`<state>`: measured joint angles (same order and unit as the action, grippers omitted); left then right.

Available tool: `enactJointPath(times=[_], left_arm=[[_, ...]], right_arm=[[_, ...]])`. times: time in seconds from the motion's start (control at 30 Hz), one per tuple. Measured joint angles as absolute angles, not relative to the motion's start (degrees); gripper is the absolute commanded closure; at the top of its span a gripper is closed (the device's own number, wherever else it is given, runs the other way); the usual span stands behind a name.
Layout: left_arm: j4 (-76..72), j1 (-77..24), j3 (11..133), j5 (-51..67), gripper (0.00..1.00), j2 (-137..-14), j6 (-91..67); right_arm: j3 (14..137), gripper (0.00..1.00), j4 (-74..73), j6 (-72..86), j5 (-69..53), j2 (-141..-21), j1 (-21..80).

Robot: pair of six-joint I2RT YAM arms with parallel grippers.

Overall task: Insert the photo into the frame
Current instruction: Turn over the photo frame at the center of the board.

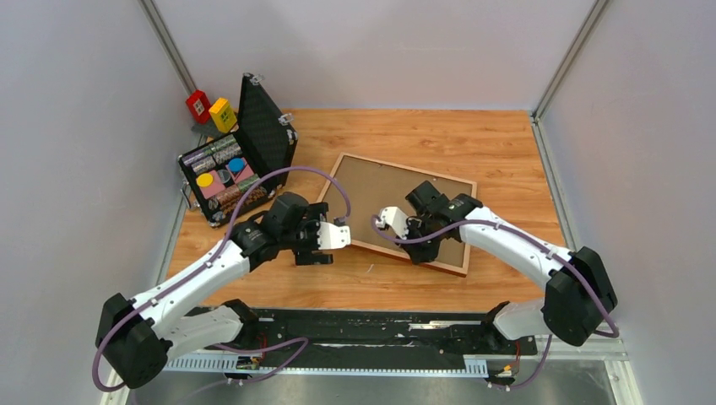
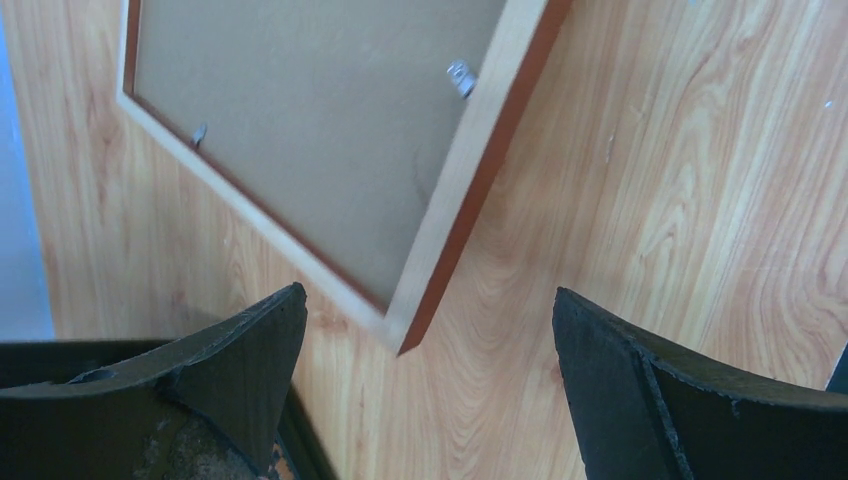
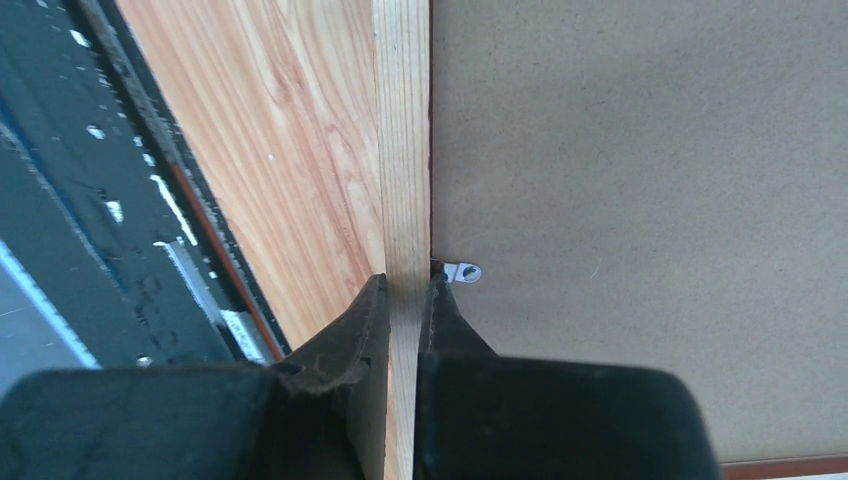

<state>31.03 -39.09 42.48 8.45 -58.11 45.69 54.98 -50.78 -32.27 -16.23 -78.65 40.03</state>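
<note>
right arm (image 1: 507, 245) stretched toward 10 o'clock | right fingers (image 3: 360, 335) clenched on frame (image 3: 403, 150), 6 o'clock rail | left arm (image 1: 203, 274) toward 1 o'clock | left fingers (image 2: 250, 350) released above desk (image 2: 650, 200)

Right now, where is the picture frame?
In the top view, the frame lies back-up in the middle of the table, right of the open black case, with the right jaws pinching its near rail.

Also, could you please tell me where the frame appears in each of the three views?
Top external: the frame lies flat mid-table, back up.
Left wrist: upper left, one corner pointing down.
Right wrist: its pale rail runs up the centre, gripped by the right hand.
Shared landmark: the brown backing board.
</note>
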Motion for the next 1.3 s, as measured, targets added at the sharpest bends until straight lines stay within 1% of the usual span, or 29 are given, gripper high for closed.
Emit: enactJointPath(times=[0.2,0.33,0.4,0.47,0.53,0.63,0.67,0.77,0.8,0.93,0.97,1.0,1.03,1.07,1.13,1.17,1.2,1.3], left_arm=[[30.2,-43.7,46.2,9.3,0.00,-61.5,47.8],[26.1,-46.4,46.2,7.9,0.00,-63.2,50.3],[23.5,-46.9,46.1,7.0,0.02,-64.5,51.4],[20.0,-46.9,45.5,6.2,0.05,-65.8,52.7],[16.9,-46.9,45.0,5.4,0.12,-67.3,54.0],[13.9,-47.0,44.9,4.3,0.26,-69.6,55.7],[13.3,-47.0,44.9,3.9,0.29,-70.3,56.0],[11.8,-47.5,44.9,2.6,0.41,-71.8,57.1],[11.3,-47.6,44.9,2.2,0.43,-72.2,57.5],[9.5,-48.2,45.4,-0.2,0.56,-72.9,58.5],[9.5,-48.3,45.7,-0.7,0.62,-73.1,58.5],[9.6,-48.4,46.1,-1.1,0.65,-73.4,58.5],[9.9,-48.5,46.7,-1.6,0.74,-73.7,58.3],[11.0,-48.6,47.6,-2.0,0.82,-74.1,58.8],[13.4,-49.1,49.3,-2.7,0.91,-75.1,60.1],[14.6,-49.3,50.4,-3.4,0.94,-75.7,60.1],[15.4,-49.5,51.5,-3.8,0.99,-76.2,60.1],[19.1,-49.7,55.5,-4.3,1.00,-78.0,58.8]], right_arm=[[62.7,1.00,-57.4,-33.3,-22.0,-78.7,35.8],[67.3,1.00,-60.6,-34.0,-26.0,-78.9,32.5],[68.8,1.00,-61.8,-34.3,-27.6,-79.2,31.1],[69.8,1.00,-62.8,-34.7,-28.9,-79.7,30.1],[70.5,1.00,-63.7,-35.1,-29.9,-80.1,29.2],[71.6,1.00,-65.2,-35.8,-31.0,-80.6,28.0],[72.0,1.00,-65.6,-36.0,-31.4,-80.8,27.6],[73.4,1.00,-67.0,-36.6,-32.6,-81.3,26.3],[73.8,1.00,-67.3,-36.6,-32.9,-81.4,26.0],[74.7,1.00,-68.4,-37.2,-33.4,-82.1,25.1],[74.8,1.00,-68.5,-37.2,-33.5,-82.3,25.1],[74.9,0.97,-68.6,-37.2,-33.5,-82.3,25.0],[75.0,0.92,-68.7,-37.2,-33.5,-82.4,25.0],[75.2,0.86,-68.8,-37.2,-33.5,-82.4,24.9],[76.1,0.72,-69.1,-37.1,-32.8,-82.4,24.5],[76.4,0.66,-69.1,-36.8,-32.2,-82.4,24.4],[76.7,0.60,-69.0,-36.2,-31.8,-82.3,24.1],[77.5,0.48,-67.6,-34.3,-30.7,-81.9,23.8]])
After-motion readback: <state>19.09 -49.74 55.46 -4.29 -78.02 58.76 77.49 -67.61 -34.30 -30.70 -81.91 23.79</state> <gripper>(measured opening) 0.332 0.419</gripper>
